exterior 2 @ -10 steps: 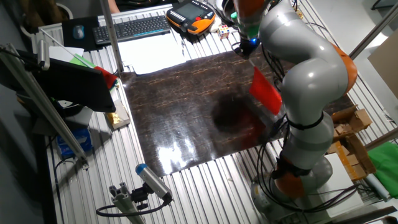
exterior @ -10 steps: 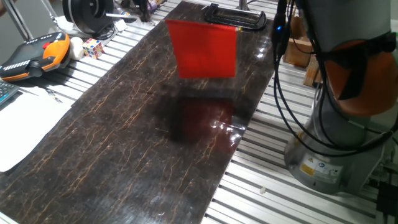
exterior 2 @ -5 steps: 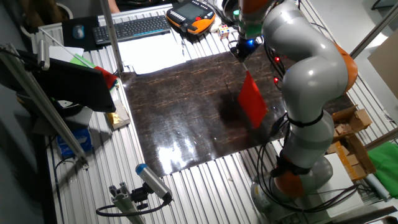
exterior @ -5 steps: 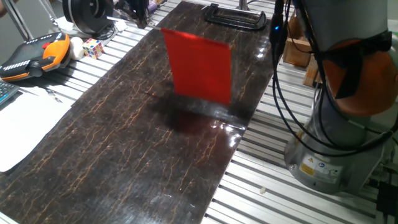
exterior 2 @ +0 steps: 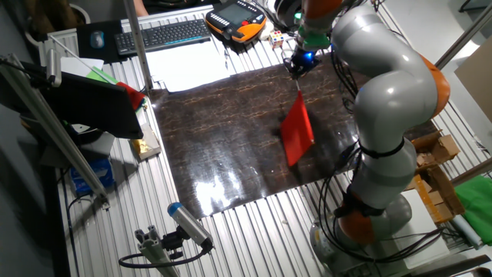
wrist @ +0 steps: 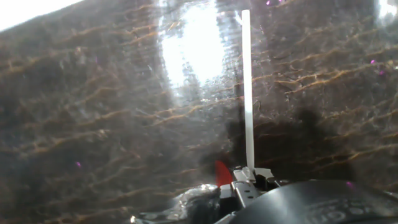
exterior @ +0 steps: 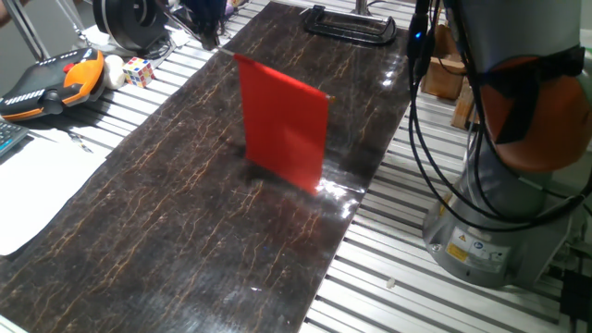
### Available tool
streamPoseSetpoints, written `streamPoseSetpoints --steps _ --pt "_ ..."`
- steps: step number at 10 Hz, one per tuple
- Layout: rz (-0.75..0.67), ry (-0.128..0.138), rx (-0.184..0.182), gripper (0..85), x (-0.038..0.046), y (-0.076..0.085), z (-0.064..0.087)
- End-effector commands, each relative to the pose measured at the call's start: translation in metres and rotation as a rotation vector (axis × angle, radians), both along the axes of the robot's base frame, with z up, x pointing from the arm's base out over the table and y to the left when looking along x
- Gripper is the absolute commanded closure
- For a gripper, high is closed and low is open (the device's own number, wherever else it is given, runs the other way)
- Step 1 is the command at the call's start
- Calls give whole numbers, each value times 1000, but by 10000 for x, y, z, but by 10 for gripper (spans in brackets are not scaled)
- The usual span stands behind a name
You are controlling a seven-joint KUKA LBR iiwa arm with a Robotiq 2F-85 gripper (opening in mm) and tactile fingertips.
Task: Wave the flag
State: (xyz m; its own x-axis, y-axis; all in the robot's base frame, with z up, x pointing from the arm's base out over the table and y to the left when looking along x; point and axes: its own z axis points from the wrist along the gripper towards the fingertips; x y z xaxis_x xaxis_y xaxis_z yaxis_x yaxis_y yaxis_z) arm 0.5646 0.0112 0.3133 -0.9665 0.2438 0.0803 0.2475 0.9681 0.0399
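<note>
One fixed view: small bright-red rectangular flag (exterior: 283, 124) of thin sheet material, held in the air above a long dark brown marble-patterned board (exterior: 185, 213) laid on a ribbed aluminium table (exterior: 388, 277); the sheet hangs with its top edge sloping down to the right, its lower right corner close over a bright glare patch on the board. Orange and grey handheld control pendant (exterior: 55, 81) and multicoloured puzzle cube (exterior: 139, 70) lie on the table beyond the board's left edge; black clamp (exterior: 351, 23) sits at the board's far end; grey robot base with orange joint band (exterior: 518, 139) stands to the right, black cables hanging beside it. The other fixed view: silver-grey and orange arm (exterior 2: 384, 100) bends over the board, two-finger gripper (exterior 2: 300, 63) pointing down, the flag (exterior 2: 297, 132) hanging directly below it, seen nearly edge-on; black keyboard (exterior 2: 165, 35) and white paper sheet (exterior 2: 188, 73) lie past the board's far side. Hand view: thin white stick (wrist: 247, 93) runs straight up the frame from between the closely set fingers (wrist: 249, 180), which are clamped on its lower end; a sliver of red shows just left of the grip; the board fills the background, blurred.
</note>
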Motion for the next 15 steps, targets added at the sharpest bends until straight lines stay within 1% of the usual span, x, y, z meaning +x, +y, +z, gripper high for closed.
streamPoseSetpoints --steps 1,3,4,5,6,8,9,10,11,12,13,14,15 --pt "-449 -6 4 840 7 -4 -5" --pt "-442 -12 -3 827 37 -18 -22" --pt "-434 -18 -22 767 53 -20 -30" --pt "-433 -23 -30 727 68 -22 -38" --pt "-427 -25 -37 723 88 -28 -47" --pt "-406 -20 -54 697 147 -51 -73" --pt "-396 -17 -67 657 182 -70 -85" --pt "-393 -15 -70 587 214 -101 -98" --pt "-387 -8 -68 557 235 -125 -100" --pt "-338 -10 -75 603 234 -134 -86" --pt "-255 -20 -91 657 219 -140 -64" --pt "-166 -20 -99 770 202 -147 -44" --pt "-106 -15 -94 843 177 -145 -26"
